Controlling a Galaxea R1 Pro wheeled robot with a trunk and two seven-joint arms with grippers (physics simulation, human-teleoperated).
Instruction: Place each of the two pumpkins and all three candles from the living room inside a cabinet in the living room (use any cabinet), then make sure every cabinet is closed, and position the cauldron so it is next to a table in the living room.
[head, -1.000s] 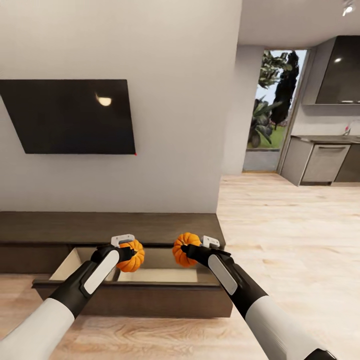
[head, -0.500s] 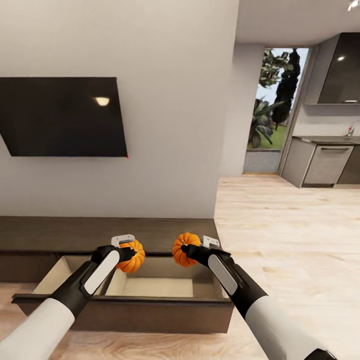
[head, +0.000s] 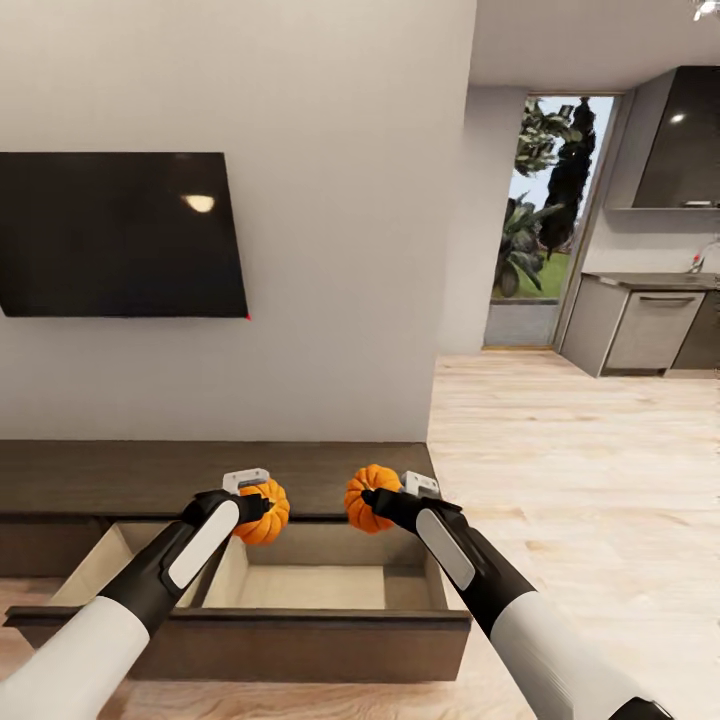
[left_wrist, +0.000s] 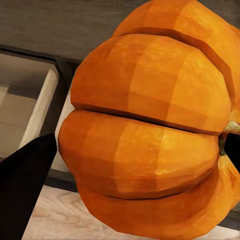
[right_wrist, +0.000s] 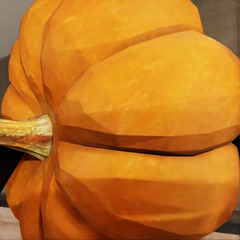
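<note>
Holding one pumpkin apiece, the left gripper (head: 262, 508) has its fingers clenched on the left pumpkin (head: 266, 511) and the right gripper (head: 372, 503) on the right pumpkin (head: 368, 497). Both hang above the back of the open drawer (head: 300, 585) of the low dark cabinet (head: 120, 478). The step looks like setting them down: better to lower each well inside the pale walls, keep the two apart, and let go only near the drawer floor so they don't roll.

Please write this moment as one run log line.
left gripper: holds left pumpkin | right gripper: holds right pumpkin | drawer: open
</note>
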